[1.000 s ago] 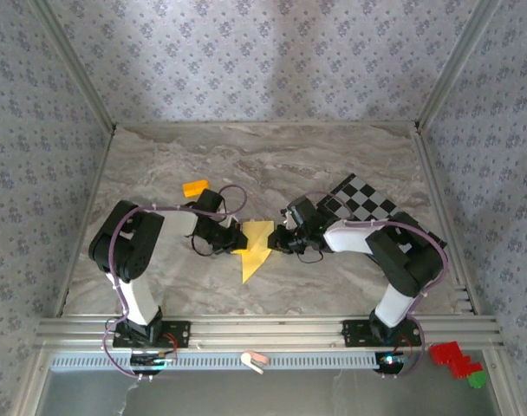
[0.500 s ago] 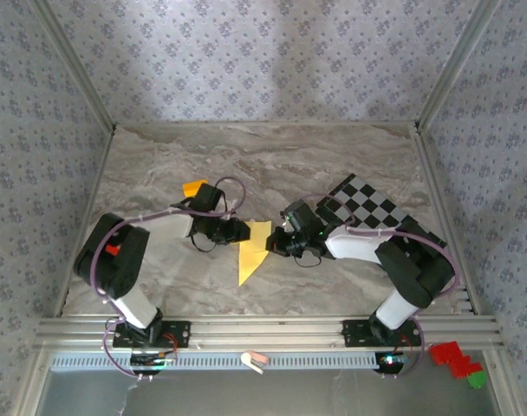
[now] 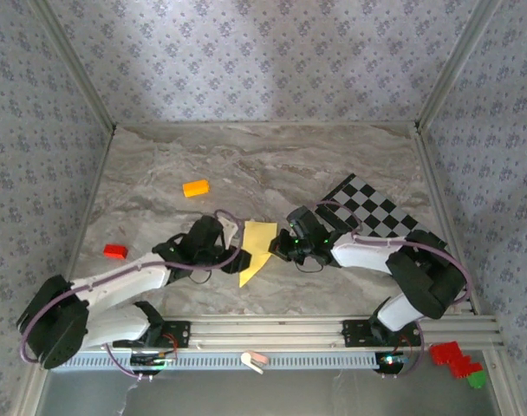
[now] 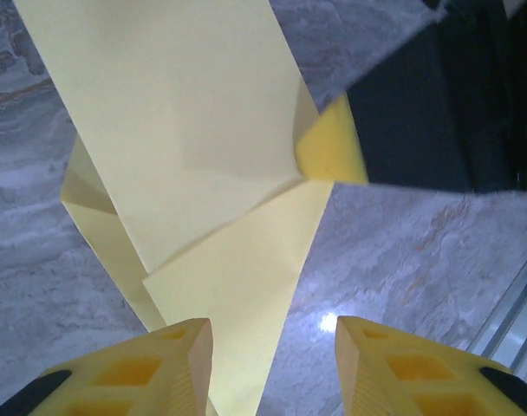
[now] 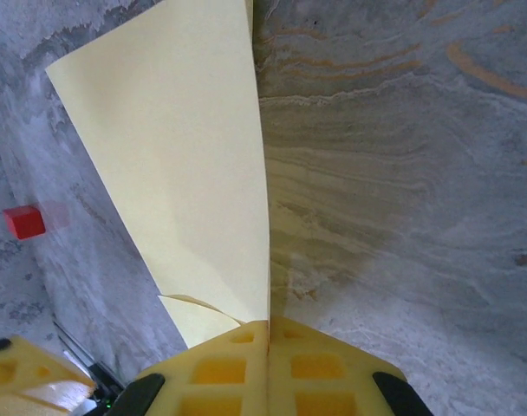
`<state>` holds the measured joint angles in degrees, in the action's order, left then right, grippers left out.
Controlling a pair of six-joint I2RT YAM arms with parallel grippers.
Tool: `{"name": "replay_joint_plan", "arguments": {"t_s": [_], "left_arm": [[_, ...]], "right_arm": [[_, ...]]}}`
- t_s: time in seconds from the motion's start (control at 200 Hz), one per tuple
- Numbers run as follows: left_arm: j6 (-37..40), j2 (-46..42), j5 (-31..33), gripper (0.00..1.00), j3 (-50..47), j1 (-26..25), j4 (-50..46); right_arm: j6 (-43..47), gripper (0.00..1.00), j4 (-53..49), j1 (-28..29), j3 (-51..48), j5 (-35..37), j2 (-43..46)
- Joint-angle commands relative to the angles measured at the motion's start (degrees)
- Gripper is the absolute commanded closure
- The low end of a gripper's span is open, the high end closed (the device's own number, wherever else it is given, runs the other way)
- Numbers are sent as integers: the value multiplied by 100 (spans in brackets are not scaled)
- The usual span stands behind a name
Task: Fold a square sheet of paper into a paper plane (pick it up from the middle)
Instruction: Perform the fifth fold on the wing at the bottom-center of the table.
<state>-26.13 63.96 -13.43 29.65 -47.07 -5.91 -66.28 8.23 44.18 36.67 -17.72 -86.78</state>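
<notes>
The square sheet of paper [image 3: 257, 250], pale yellow, is folded into a long pointed wedge with overlapping flaps [image 4: 185, 147] and lies mid-table, tip toward the near edge. My right gripper [image 3: 283, 247] is shut on the sheet's right edge; in the right wrist view its fingers [image 5: 269, 334] pinch the paper [image 5: 185, 173], which spreads out broad from them. My left gripper [image 3: 231, 253] is at the sheet's left side, raised over the table. Its fingers [image 4: 274, 364] are open, with the paper's narrow end between them and untouched on the right side.
An orange block [image 3: 195, 187] lies at the back left and a small red block [image 3: 115, 251] at the left [image 5: 24, 221]. The checkered board [image 3: 372, 208] sits behind my right arm. The aluminium rail [image 3: 263, 329] borders the near edge.
My left gripper has opened and let go of the paper's left edge, and the left arm has risen and stretched out. The right gripper stays pinched on the paper.
</notes>
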Motion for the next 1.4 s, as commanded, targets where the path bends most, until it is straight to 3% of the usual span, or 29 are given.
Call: {"name": "replay_joint_plan", "arguments": {"t_s": [0.0, 0.15, 0.255, 0.34, 0.485, 0.565, 0.92, 1.394], "left_arm": [[194, -172, 827, 56, -142, -435, 410], [308, 258, 1292, 55, -25, -916, 588], [226, 617, 1340, 57, 81, -944, 654], [20, 825, 1130, 62, 112, -888, 807], [-393, 1129, 196, 71, 177, -438, 1028], [-416, 1169, 102, 73, 234, -421, 928], [731, 397, 1991, 58, 119, -1259, 345], [1298, 904, 3054, 43, 357, -1759, 253]], "right_arm": [[-345, 98, 57, 45, -63, 79, 166], [-357, 98, 82, 29, -47, -12, 158], [-131, 98, -104, -2, 55, -43, 146], [32, 98, -125, -65, 90, -188, 84], [279, 96, -162, -94, 147, -301, -47], [229, 96, -73, -111, 116, -333, -103], [-458, 98, 184, -173, 174, -540, -87], [-928, 99, 273, -224, 260, -758, -58]]}}
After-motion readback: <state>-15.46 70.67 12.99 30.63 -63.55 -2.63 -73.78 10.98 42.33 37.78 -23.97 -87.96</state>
